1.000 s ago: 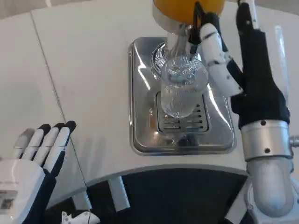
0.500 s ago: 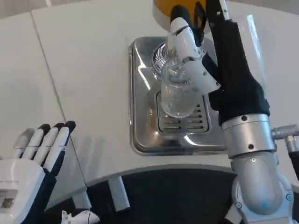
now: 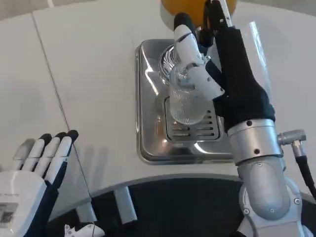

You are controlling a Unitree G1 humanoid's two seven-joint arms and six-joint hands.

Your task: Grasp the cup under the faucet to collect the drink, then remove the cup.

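A clear ribbed cup (image 3: 185, 107) stands upright on the slotted grate of the steel drip tray (image 3: 148, 103), under the dispenser's chrome faucet (image 3: 170, 55). My right hand (image 3: 232, 74) overlaps the cup's right side in view. Its thumb is held above the cup and its fingers reach straight up toward the orange tank (image 3: 170, 6), not curled round the cup. Whether the palm touches the cup is unclear. No drink shows in the cup. My left hand (image 3: 37, 170) is held above the table's near left edge, fingers straight and together, holding nothing.
The white table (image 3: 89, 74) has a seam running from the far left toward the near edge. The table's curved front edge passes just below the tray. The dispenser body stands at the tray's far end.
My right hand has swung left over the tray; whether it touches the cup is unclear. The cup stays in place and the left hand has barely shifted.
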